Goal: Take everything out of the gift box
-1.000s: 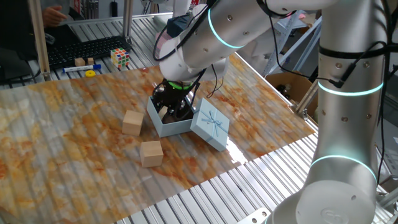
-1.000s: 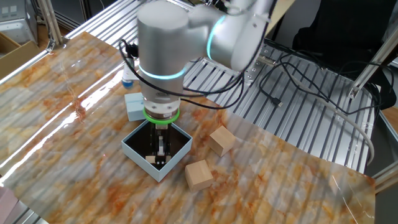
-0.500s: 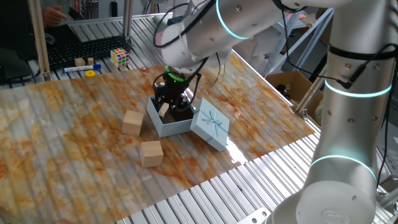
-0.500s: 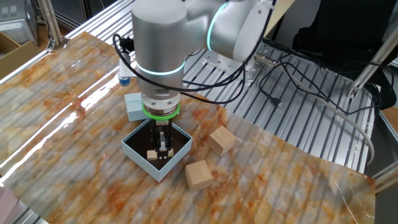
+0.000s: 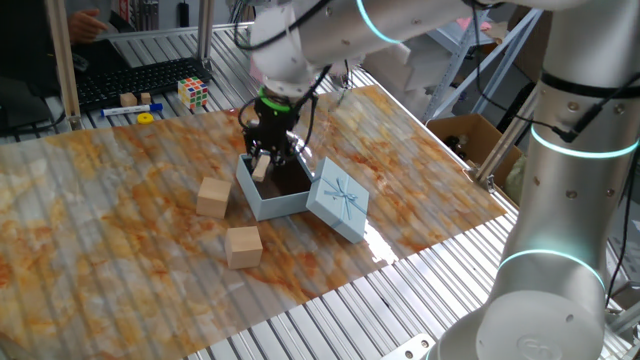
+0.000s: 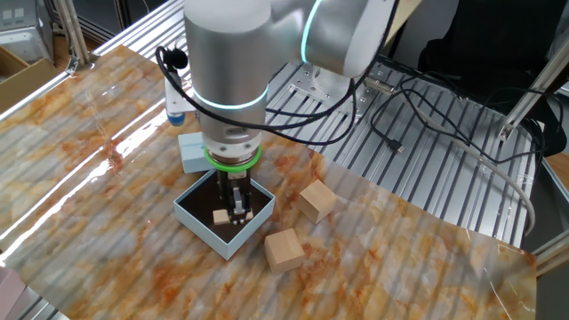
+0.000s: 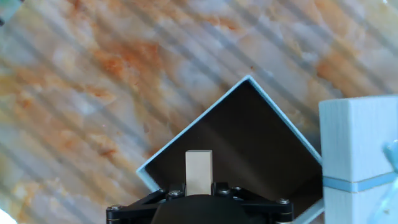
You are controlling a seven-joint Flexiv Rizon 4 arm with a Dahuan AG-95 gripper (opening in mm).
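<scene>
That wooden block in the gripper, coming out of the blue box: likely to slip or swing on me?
The wooden block looks rigid and flat-sided, so the gripper probably holds it squarely between its fingers. Bare wood is rarely slick, so slipping seems unlikely. It looks small and light, smaller than the two blocks on the table; being flat-sided, it should sit without rolling.

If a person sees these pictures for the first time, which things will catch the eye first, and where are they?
First comes the big silver arm, whose gripper holds a tan wooden block just above the open gift box in the middle of the marbled table. Next is the pale-blue lid with its bow drawing, leaning against the box. Two more blocks lie on the table beside the box.
</scene>
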